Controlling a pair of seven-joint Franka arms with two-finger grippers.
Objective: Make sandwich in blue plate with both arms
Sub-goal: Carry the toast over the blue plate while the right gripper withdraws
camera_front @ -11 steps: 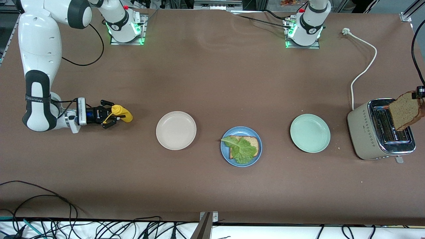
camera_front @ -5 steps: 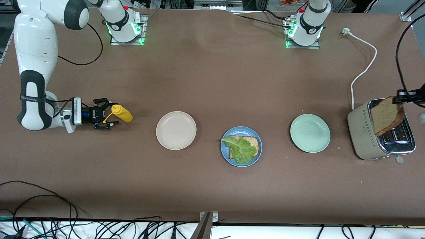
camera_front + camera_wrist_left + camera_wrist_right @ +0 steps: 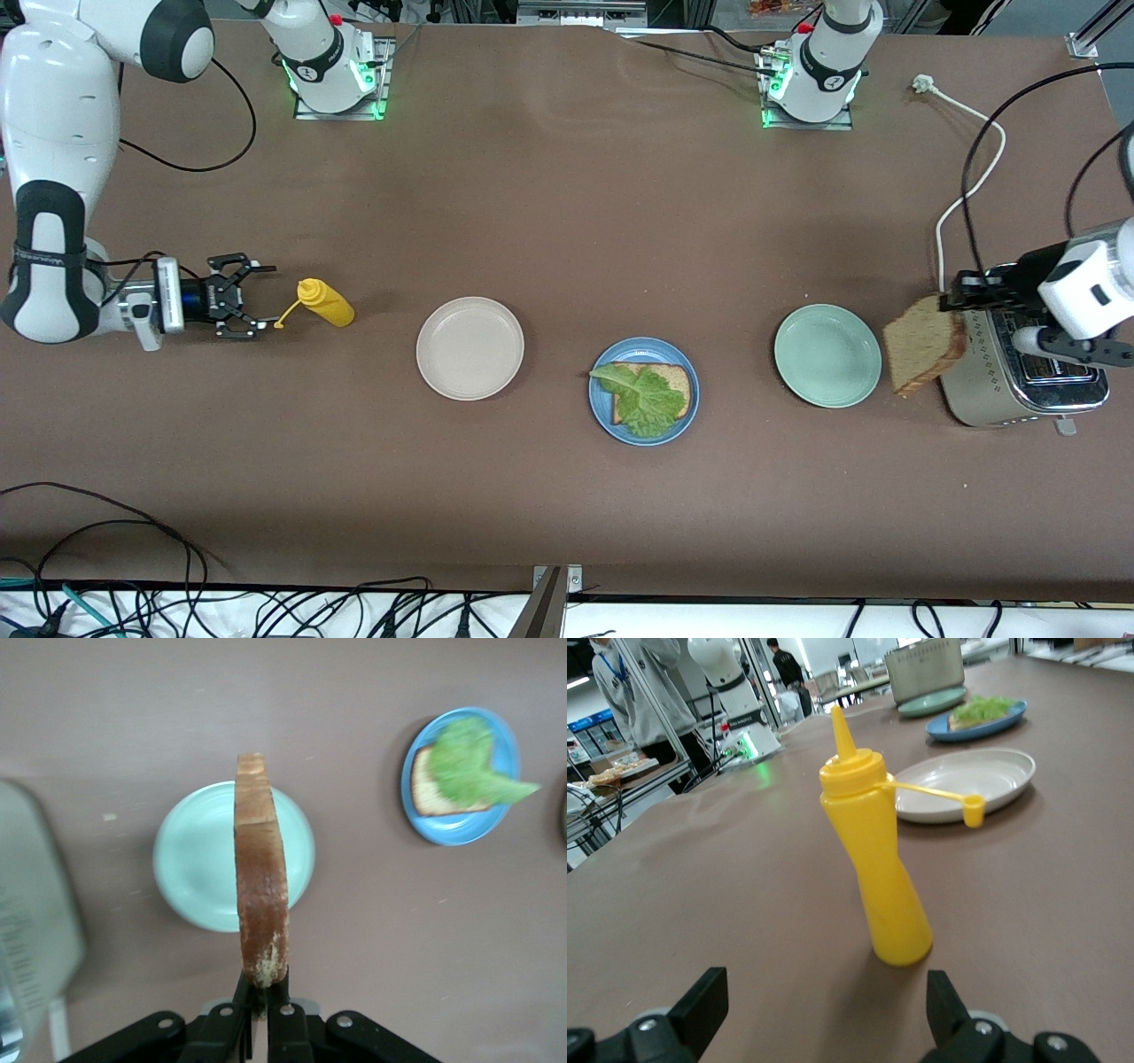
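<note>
Bread (image 3: 921, 344) is hanging edgewise, clamped in our left gripper (image 3: 959, 299), probably for capping the lettuce (image 3: 645, 400); right gripper (image 3: 246, 297) is gaping beside the bottle (image 3: 326, 303).

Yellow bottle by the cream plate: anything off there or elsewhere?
The yellow squeeze bottle stands upright on the table, but its tethered cap is off and hangs out to the side, leaving the nozzle open. On the blue plate the lettuce leaf overhangs the bread slice. No spills visible.
</note>
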